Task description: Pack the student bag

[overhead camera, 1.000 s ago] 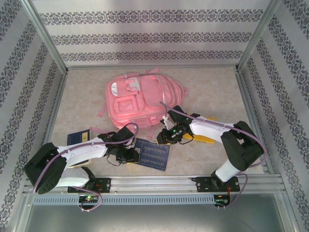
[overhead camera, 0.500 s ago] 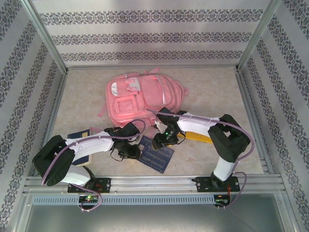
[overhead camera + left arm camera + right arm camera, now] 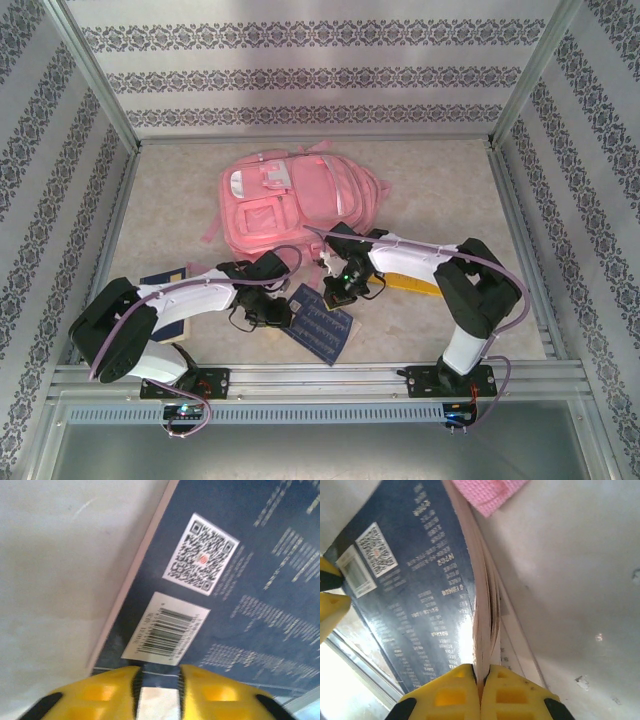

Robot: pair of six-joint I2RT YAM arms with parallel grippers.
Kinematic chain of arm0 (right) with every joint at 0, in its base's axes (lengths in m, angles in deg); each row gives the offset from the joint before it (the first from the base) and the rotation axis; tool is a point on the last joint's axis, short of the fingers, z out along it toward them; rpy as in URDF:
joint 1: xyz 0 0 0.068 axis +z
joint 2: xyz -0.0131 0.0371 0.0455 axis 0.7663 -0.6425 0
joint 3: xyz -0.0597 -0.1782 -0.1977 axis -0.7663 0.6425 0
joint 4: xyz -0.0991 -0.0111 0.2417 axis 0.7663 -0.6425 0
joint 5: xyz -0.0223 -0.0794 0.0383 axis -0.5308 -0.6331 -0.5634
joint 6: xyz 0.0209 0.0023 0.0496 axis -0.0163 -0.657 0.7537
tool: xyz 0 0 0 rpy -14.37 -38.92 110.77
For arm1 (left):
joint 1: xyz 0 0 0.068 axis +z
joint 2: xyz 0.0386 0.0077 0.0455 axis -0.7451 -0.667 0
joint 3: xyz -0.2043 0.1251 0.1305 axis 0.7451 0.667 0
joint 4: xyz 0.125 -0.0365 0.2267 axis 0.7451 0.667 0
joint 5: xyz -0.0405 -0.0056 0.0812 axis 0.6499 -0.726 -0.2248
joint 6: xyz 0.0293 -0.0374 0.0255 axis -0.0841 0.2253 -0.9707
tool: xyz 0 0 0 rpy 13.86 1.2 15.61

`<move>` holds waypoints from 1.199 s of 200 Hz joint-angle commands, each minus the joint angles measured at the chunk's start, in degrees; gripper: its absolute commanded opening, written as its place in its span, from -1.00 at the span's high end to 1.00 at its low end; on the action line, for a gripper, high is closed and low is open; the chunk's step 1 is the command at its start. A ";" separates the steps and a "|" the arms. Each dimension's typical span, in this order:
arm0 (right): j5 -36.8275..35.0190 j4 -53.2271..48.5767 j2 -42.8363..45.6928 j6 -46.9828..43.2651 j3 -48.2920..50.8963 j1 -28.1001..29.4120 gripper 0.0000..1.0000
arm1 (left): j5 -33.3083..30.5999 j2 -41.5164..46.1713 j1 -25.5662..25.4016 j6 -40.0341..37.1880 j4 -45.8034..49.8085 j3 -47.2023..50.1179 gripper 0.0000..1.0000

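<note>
The student bag [image 3: 295, 205], a large pink backpack, lies flat at the back middle of the table; a pink strap of it [image 3: 490, 492] reaches toward the book. In front of it lies a dark blue book [image 3: 322, 325] with a barcode and a QR code on its cover [image 3: 240, 580]. My right gripper [image 3: 481, 669] is shut on the book's page edge [image 3: 482, 620], at its far corner [image 3: 338, 292]. My left gripper [image 3: 158, 672] sits at the book's barcode corner [image 3: 282, 312], fingers a little apart and gripping nothing. Its yellow fingers [image 3: 327, 607] flank that corner.
A second blue book [image 3: 165, 292] lies under my left arm at the left. A yellow flat item [image 3: 412, 284] lies under my right arm. Metal rails and patterned walls [image 3: 60, 200] enclose the table on all sides.
My right arm was already at the dark blue book and its jaws closed on the pages. The book turned and slid a little. My left gripper moved up to the book's near corner.
</note>
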 commanded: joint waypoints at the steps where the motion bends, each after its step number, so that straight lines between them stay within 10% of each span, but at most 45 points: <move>1: 2.14 0.92 3.06 0.24 -0.16 -0.25 1.00 | -3.14 2.28 2.58 -0.28 1.94 -0.83 0.18; 63: 10.80 7.77 11.90 2.88 2.62 -5.76 1.00 | 2.91 19.58 13.46 4.82 4.13 2.13 -0.36; 123: 18.56 16.57 19.73 10.24 4.51 -9.36 1.00 | 8.32 29.30 22.23 13.19 0.49 5.55 -0.45; 240: 21.62 41.13 24.41 42.12 -2.20 -16.96 1.00 | 20.47 19.37 23.10 23.48 -24.87 -6.60 -0.59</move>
